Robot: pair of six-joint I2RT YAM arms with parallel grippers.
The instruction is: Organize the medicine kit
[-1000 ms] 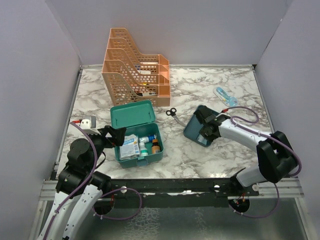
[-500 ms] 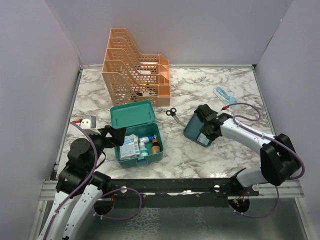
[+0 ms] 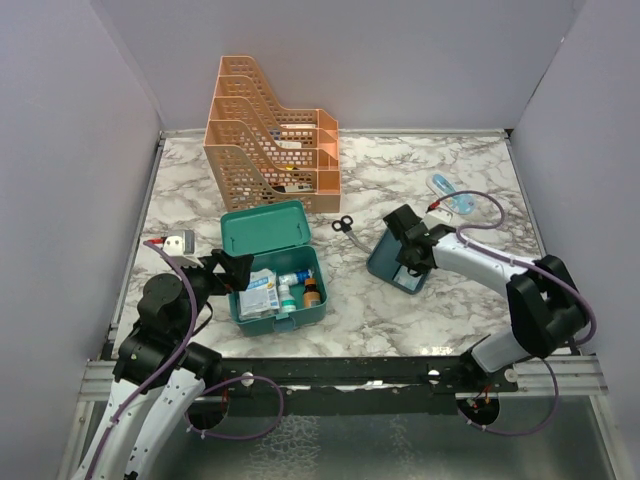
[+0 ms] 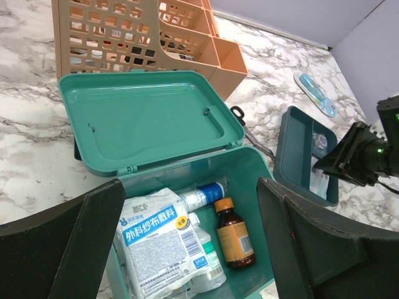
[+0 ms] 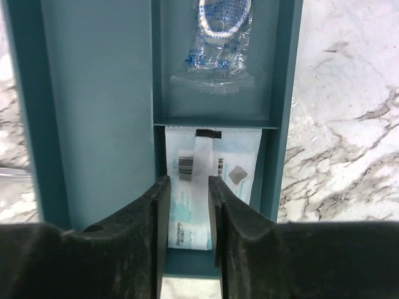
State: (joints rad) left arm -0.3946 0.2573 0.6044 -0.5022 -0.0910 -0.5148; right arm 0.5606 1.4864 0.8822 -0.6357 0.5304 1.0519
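The teal medicine kit (image 3: 263,228) stands open at centre-left, lid (image 4: 149,118) tipped back. Inside lie a white gauze packet (image 4: 156,240), a brown bottle (image 4: 234,233), a clear bottle (image 4: 209,265) and a blue-white tube (image 4: 202,194). My left gripper (image 3: 230,270) hovers at the kit's left edge, open and holding nothing (image 4: 190,184). The kit's divided tray (image 3: 385,262) lies to the right on the marble. My right gripper (image 3: 405,240) hangs over it, open, with its fingers above a flat white packet (image 5: 234,168) in the near compartment (image 5: 188,180). A sealed clear bag (image 5: 218,37) fills the far compartment.
An orange perforated file rack (image 3: 270,130) stands behind the kit. Small black-handled scissors (image 3: 345,226) lie between the kit and the tray. A blue wrapped item (image 3: 452,195) rests at the back right.
My right gripper's jaws have widened, and it has shifted slightly toward the back of the tray. The left arm has stayed still.
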